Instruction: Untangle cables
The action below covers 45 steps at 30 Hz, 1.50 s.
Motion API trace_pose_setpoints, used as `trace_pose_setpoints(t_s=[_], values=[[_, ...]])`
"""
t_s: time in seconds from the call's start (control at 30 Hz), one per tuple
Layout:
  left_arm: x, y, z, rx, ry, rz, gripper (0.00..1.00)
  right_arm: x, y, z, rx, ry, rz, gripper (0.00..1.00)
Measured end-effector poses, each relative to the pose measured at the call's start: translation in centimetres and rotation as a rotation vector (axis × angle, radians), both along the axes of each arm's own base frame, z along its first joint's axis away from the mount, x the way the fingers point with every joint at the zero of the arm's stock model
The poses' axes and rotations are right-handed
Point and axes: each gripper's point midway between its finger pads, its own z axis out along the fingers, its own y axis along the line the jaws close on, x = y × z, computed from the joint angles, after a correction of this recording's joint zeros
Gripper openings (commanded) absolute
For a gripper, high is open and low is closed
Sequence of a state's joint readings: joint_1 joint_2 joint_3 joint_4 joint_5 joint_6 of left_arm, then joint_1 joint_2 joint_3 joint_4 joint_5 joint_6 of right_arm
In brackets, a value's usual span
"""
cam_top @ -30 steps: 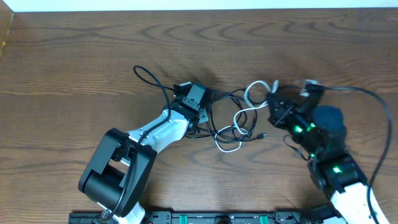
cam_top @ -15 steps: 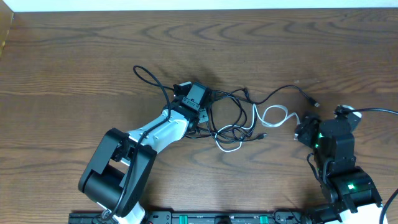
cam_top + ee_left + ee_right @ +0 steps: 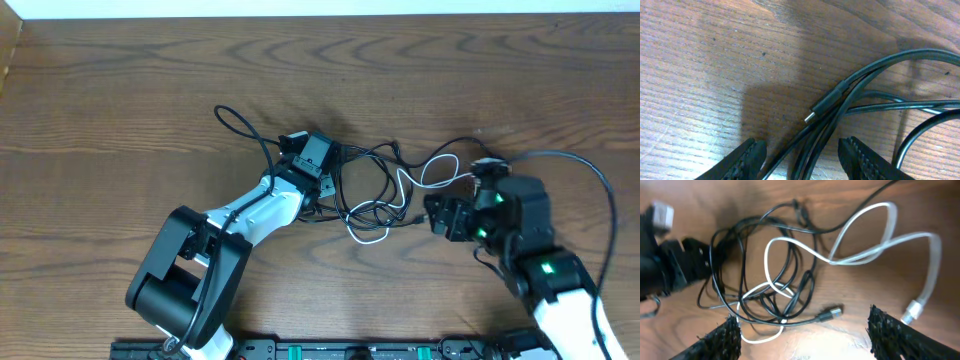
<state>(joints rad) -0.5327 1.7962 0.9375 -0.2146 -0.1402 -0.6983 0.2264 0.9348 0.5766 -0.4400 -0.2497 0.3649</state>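
The cables lie knotted together mid-table: several thin black cords and one white cord. In the left wrist view my left gripper stands open astride a bundle of black cords, a gap on each side, with a small black plug just ahead. My right gripper hovers at the tangle's right edge. In its wrist view my right gripper is wide open and empty, a black plug with a metal tip between and ahead of the fingers, and the white cord's plug beside the right one.
The left arm's own black camera cord loops out to the far left of the tangle. The thick black camera cord arcs over the right arm. The table's back edge runs along the top of the overhead view.
My right gripper was shut on the white cord near the tangle, pulled away to the right, opened and let it go, then came back left. The white loop shifted. The left arm stayed put.
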Motion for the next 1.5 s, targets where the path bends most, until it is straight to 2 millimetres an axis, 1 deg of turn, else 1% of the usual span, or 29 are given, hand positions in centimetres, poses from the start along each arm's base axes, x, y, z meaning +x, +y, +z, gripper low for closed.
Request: trace_pose_setpoints(t_s=[0.1,0.2,0.23,0.27,0.33,0.4,0.5,0.63,0.73,0.77,0.8,0.83,0.97,1.1,1.23,1.3,1.4,1.43,1.5], values=[[0.0,0.0,0.0,0.000,-0.001,0.000,0.56,1.2,1.6,-1.2,0.015,0.003,0.090,0.76],[0.0,0.0,0.0,0.000,-0.001,0.000,0.56,1.9,3.1,-2.1,0.032,0.001,0.161,0.73],[0.0,0.0,0.0,0.000,-0.001,0.000,0.56,2.2,3.9,-2.6,0.039,0.000,0.200,0.72],[0.0,0.0,0.0,0.000,-0.001,0.000,0.56,2.2,4.5,-3.1,0.041,0.006,0.223,0.71],[0.0,0.0,0.0,0.000,-0.001,0.000,0.56,2.1,5.8,-4.2,0.040,0.019,0.282,0.64],[0.0,0.0,0.0,0.000,-0.001,0.000,0.56,1.9,6.7,-4.9,0.034,0.023,0.325,0.56],[0.0,0.0,0.0,0.000,-0.002,0.000,0.56,1.3,7.7,-6.1,0.015,0.045,0.374,0.53],[0.0,0.0,0.0,0.000,-0.001,0.000,0.57,1.4,7.4,-6.6,-0.026,0.044,0.365,0.46],[0.0,0.0,0.0,0.000,-0.001,0.000,0.56,1.6,7.1,-6.7,-0.047,0.038,0.353,0.43],[0.0,0.0,0.0,0.000,-0.001,0.000,0.57,1.7,7.0,-6.7,-0.053,0.036,0.351,0.38],[0.0,0.0,0.0,0.000,-0.001,0.000,0.57,1.7,6.9,-6.8,-0.058,0.035,0.347,0.35],[0.0,0.0,0.0,0.000,-0.002,0.000,0.57,1.8,6.9,-6.8,-0.063,0.034,0.345,0.34],[0.0,0.0,0.0,0.000,-0.001,0.000,0.57,1.9,6.6,-6.9,-0.076,0.031,0.336,0.37],[0.0,0.0,0.0,0.000,-0.001,0.000,0.57,2.0,6.6,-6.9,-0.080,0.029,0.331,0.29],[0.0,0.0,0.0,0.000,-0.001,0.000,0.56,2.0,6.6,-6.9,-0.083,0.026,0.332,0.22],[0.0,0.0,0.0,0.000,-0.002,0.000,0.57,2.1,6.5,-6.9,-0.088,0.025,0.328,0.24],[0.0,0.0,0.0,0.000,-0.001,0.000,0.57,2.3,6.3,-7.0,-0.100,0.023,0.318,0.24],[0.0,0.0,0.0,0.000,-0.001,0.000,0.57,2.3,6.3,-7.1,-0.102,0.023,0.317,0.23],[0.0,0.0,0.0,0.000,-0.001,0.000,0.57,2.4,6.2,-7.3,-0.108,0.027,0.313,0.16]])
